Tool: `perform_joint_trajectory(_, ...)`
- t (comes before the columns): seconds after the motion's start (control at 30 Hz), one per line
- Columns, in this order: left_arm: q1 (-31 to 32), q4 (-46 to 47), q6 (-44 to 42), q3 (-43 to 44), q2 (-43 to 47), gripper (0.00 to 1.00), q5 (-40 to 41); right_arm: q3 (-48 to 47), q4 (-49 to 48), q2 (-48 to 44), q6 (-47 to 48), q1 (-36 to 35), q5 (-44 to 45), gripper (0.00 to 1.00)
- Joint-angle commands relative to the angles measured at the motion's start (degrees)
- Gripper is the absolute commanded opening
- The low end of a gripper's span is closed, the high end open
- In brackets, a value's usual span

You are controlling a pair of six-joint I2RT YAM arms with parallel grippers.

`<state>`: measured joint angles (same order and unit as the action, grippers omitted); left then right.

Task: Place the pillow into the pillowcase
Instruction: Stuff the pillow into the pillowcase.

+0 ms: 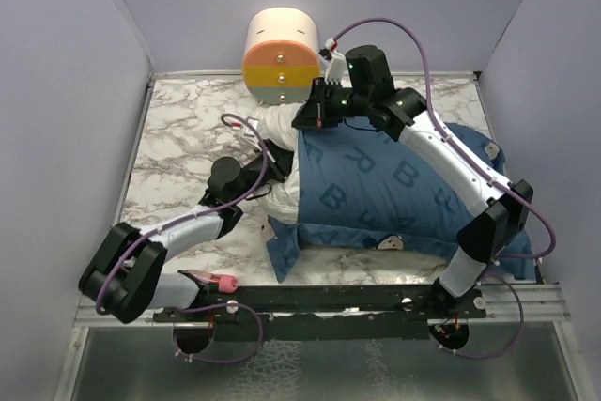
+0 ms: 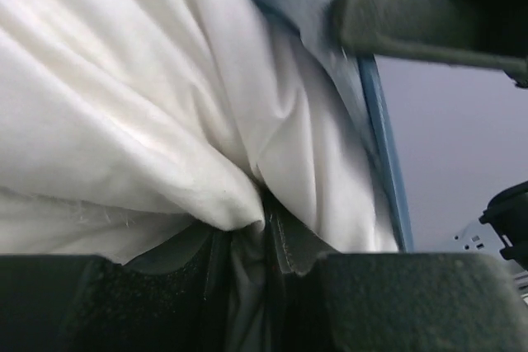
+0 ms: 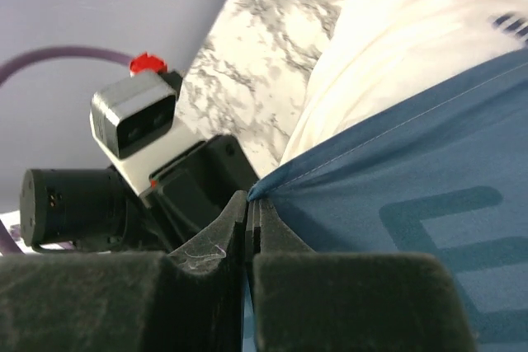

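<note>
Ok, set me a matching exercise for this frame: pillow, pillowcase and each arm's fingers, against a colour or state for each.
Things:
1. pillow
2. pillowcase
3. left fingers
4. right fingers

States:
A. shut on a blue hem
B. white, one end uncovered
C. blue with darker letters, covering most of the cushion
D. pinching a fold of white fabric

Pairs: 1-B, 2-C, 3-D, 4-A
</note>
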<state>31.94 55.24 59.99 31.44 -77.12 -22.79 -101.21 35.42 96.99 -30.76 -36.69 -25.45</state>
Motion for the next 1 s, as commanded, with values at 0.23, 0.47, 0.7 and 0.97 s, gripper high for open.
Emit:
perform_joint_trajectory(0.23, 7.58, 8.58, -2.66, -5.41, 4.97, 0.22, 4.50, -15.83, -18.24, 11.75, -5.32, -2.73, -9.81, 0.01)
perform_joint_trajectory(0.47, 5.51, 12.98, -5.91, 3.19, -6.46, 0.24, 5.61, 8.72, -19.67, -3.99, -1.50, -3.08, -5.29, 0.01)
perform_joint_trajectory(0.7, 5.59, 17.18, -4.79, 6.99, -17.07, 0.28, 4.48, 26.84, -11.78, -21.04, 6.03, -2.69, 5.33, 0.01)
perform_joint_trajectory(0.97, 5.50, 5.06, -6.41, 3.06, -11.29, 0.57, 1.90, 26.51, -1.95, -30.01, 13.74, -2.47, 13.42, 0.43)
